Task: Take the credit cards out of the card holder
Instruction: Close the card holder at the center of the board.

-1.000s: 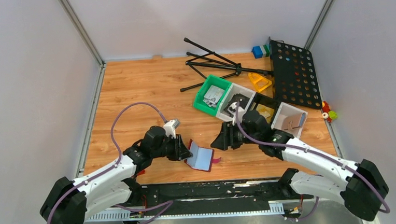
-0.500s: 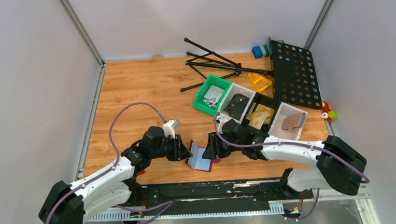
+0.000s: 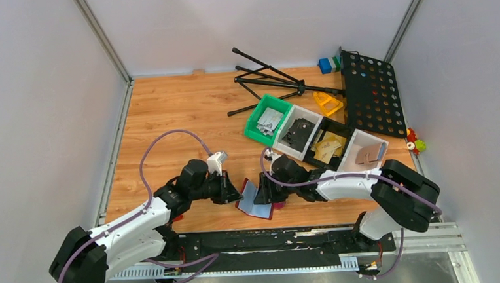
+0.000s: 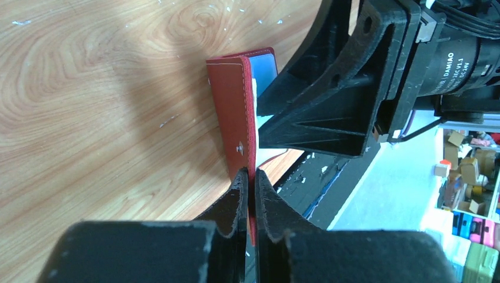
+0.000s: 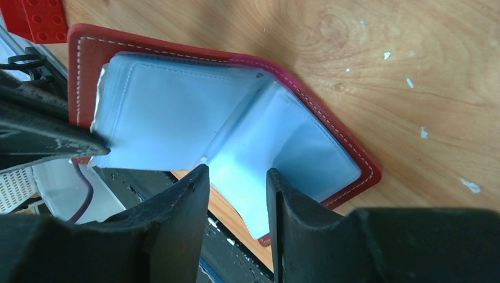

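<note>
"DAMIAO" motor [image 4: 466,65] near card holder [image 4: 237,106]

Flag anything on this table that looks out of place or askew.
The black perforated panel sits skewed along the right edge of the table, with small red and green pieces lying at the very rim beside it. A black tripod stand lies collapsed at the back.

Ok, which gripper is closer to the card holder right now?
Left. The left gripper is shut on the red cover edge of the card holder, so it touches it. The right gripper hangs open just over the clear pockets; contact there cannot be told.
</note>
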